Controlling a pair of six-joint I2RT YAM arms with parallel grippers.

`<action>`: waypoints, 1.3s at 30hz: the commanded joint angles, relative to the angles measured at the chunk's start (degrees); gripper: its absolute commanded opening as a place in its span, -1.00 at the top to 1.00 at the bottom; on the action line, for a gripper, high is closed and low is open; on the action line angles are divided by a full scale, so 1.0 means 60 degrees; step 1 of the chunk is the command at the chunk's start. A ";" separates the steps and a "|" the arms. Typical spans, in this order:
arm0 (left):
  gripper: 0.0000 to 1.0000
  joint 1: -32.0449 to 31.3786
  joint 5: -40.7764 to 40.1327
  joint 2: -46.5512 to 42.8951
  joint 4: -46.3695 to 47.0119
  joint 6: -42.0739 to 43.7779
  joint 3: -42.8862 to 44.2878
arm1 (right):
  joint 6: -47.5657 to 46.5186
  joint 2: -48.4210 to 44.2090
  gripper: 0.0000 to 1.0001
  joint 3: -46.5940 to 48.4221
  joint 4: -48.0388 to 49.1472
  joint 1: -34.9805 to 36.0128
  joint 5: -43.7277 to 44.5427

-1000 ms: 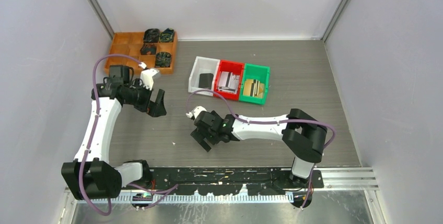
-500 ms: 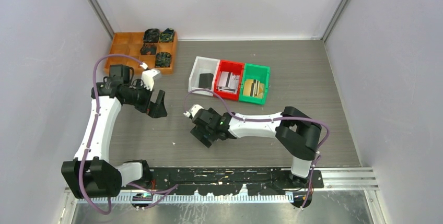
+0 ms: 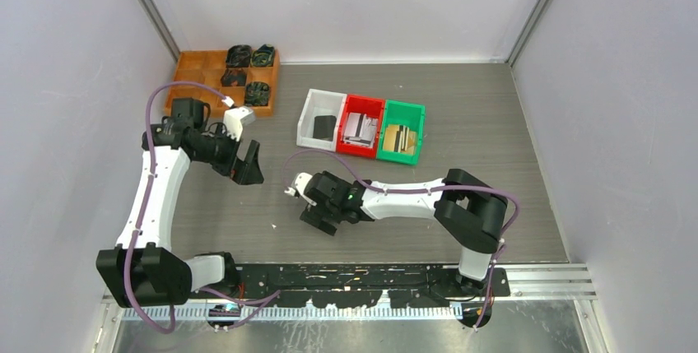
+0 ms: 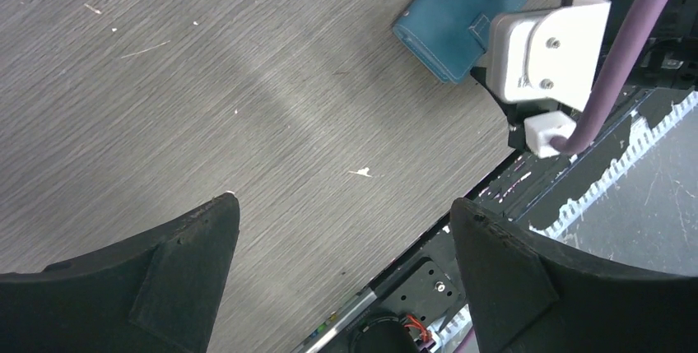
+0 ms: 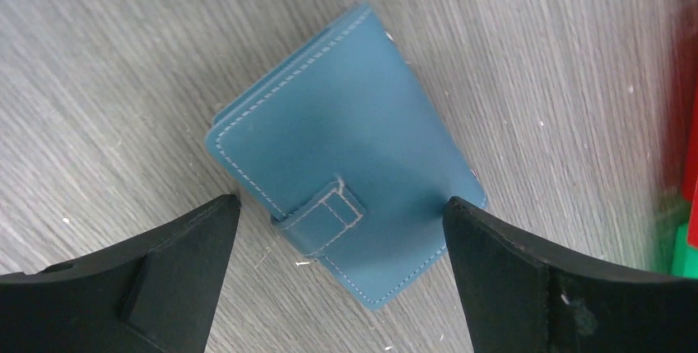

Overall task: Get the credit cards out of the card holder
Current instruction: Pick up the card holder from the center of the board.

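The card holder [image 5: 346, 164] lies shut and flat on the table [image 5: 123, 57], its tab fastened at the 6 o'clock edge in the right wrist view. The right gripper [image 5: 339, 205] hangs over it, jaws spread wide, holding nothing. The left gripper [image 4: 342, 203], at 10 o'clock from it in the top view, is equally wide and empty. Tan pieces in the green bin [image 3: 405, 105] may be the credit cards [image 3: 399, 137]; too small to tell.

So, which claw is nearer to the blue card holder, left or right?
Right. The right claw hangs directly above the closed card holder, with its open jaws on either side. The left claw is off to one side, open above the table, apart from it.
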 commanded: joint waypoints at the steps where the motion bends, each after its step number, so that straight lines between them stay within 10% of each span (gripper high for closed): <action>1: -0.99 0.0061 0.0389 -0.0044 -0.0365 0.0241 0.0504 | -0.1291 -0.0250 -0.99 0.0109 0.0321 -0.0003 -0.0986; 9: -0.99 0.0052 0.0460 -0.0108 -0.0513 0.0356 0.0622 | -0.1004 -0.0023 -0.83 0.0059 0.0741 -0.0521 -0.1234; 25: -0.85 0.0023 0.1377 -0.1301 -0.0237 0.2435 -0.0659 | 0.0464 -0.1388 0.98 -0.0211 0.1979 -0.0724 -0.0989; 39: -0.72 -0.1927 0.1765 -0.4167 0.0802 0.5725 -0.2241 | 0.2112 -0.2690 0.99 0.0840 0.1631 -0.1515 -0.4308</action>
